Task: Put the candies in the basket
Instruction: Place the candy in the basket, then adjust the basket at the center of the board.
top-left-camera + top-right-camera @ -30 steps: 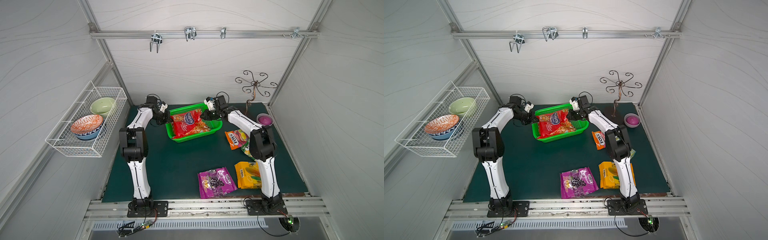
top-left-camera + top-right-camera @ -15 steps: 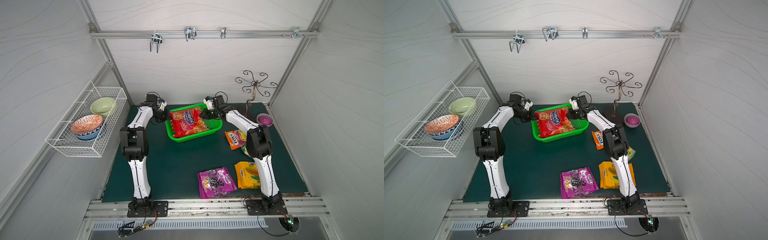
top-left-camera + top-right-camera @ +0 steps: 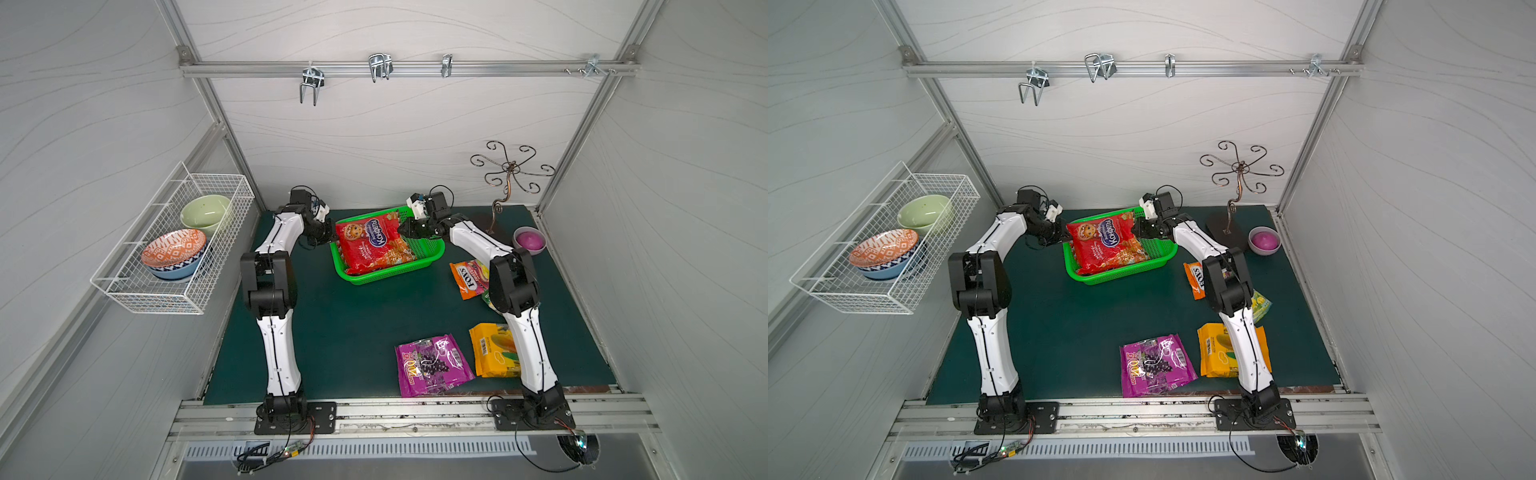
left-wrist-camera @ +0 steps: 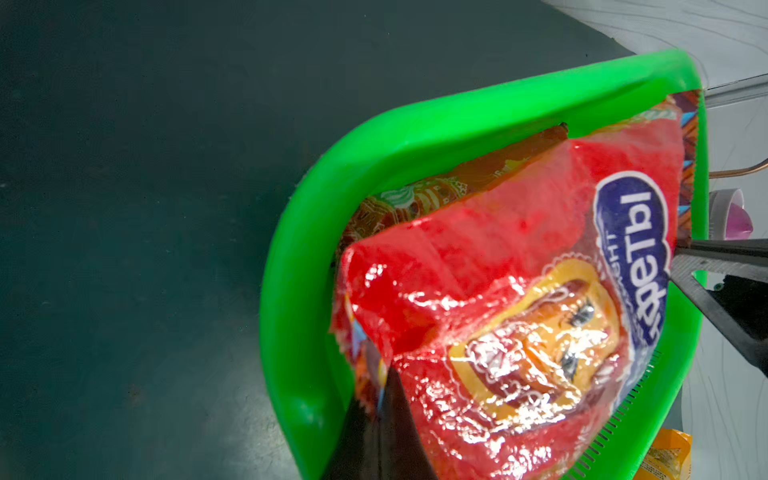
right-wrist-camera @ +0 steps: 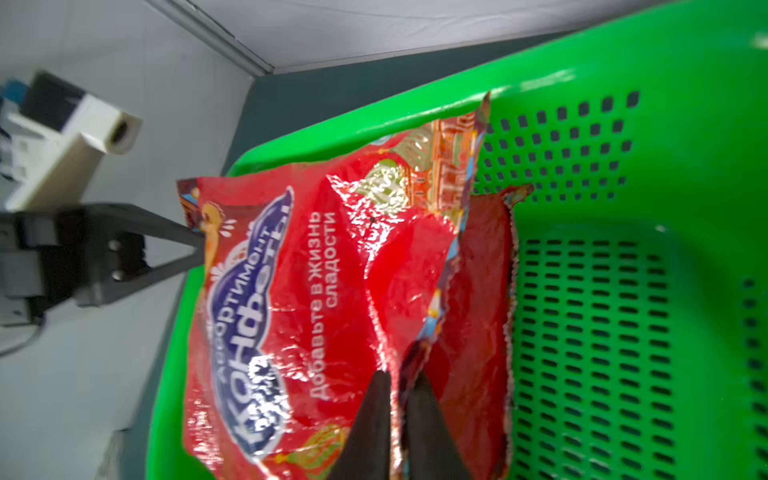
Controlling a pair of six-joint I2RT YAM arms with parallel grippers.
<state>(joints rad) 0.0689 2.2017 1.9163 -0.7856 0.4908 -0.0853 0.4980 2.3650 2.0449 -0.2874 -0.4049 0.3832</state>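
Glossy red bag spans from left hand to right hand over the green perforated basket in both top views. Left wrist: left hand pinches the crinkled corner beside the rounded rim. Right wrist: right hand narrow around the serrated edge, grip uncertain; slotted floor open alongside.

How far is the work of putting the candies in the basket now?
Done: the lower red bag lies in the green basket. In hand: the top red bag is over it, the left gripper pinching one edge, the right gripper the opposite edge. Left: four bags on the mat, the purple bag, the yellow-orange bag, the small orange bag and the green-yellow bag partly behind the right arm.
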